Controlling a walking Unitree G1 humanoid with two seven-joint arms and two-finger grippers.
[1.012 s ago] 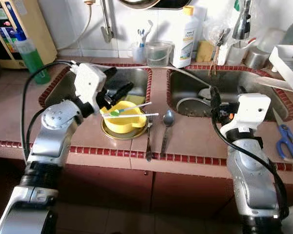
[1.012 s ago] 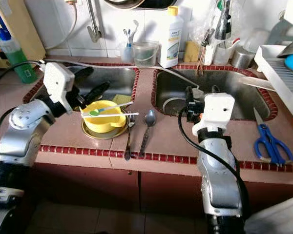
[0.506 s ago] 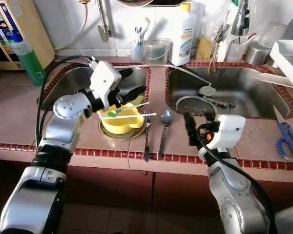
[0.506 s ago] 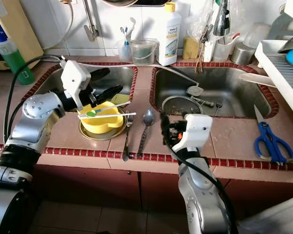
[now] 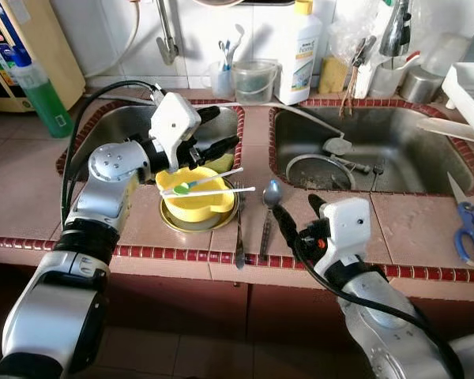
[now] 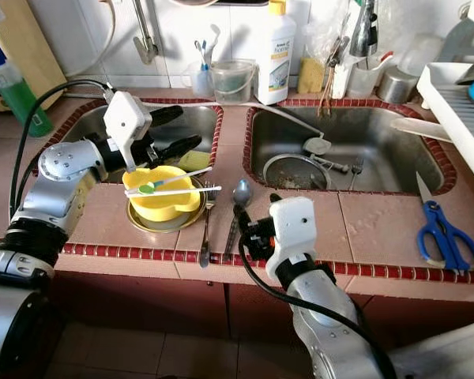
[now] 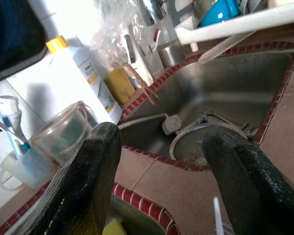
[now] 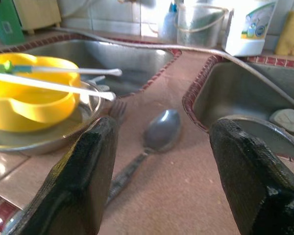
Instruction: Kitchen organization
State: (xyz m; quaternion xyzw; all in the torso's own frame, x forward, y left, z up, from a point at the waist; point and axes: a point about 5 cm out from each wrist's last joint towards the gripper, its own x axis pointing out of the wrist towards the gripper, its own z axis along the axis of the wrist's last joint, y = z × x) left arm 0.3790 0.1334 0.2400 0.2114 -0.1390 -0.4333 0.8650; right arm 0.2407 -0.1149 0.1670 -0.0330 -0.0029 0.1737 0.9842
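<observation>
Near the worktop's front edge, between the two sinks: spoon (image 5: 269, 207) beside fork (image 5: 238, 229), right fingers (image 5: 296, 225) spread wide, empty, low and aimed at the spoon's handle. Just left, yellow bowl (image 5: 194, 194) in a steel dish (image 5: 183, 220), two sticks (image 5: 209, 185) across its rim; left fingers (image 5: 218, 131) open, empty, above its back edge. Risks: skidding the flat spoon over the edge; nudging the fork; knocking the loose sticks off.

One yellow bowl (image 5: 193, 194), one spoon (image 5: 269, 207), two forks (image 5: 238, 229), two sinks (image 5: 395, 150).
</observation>
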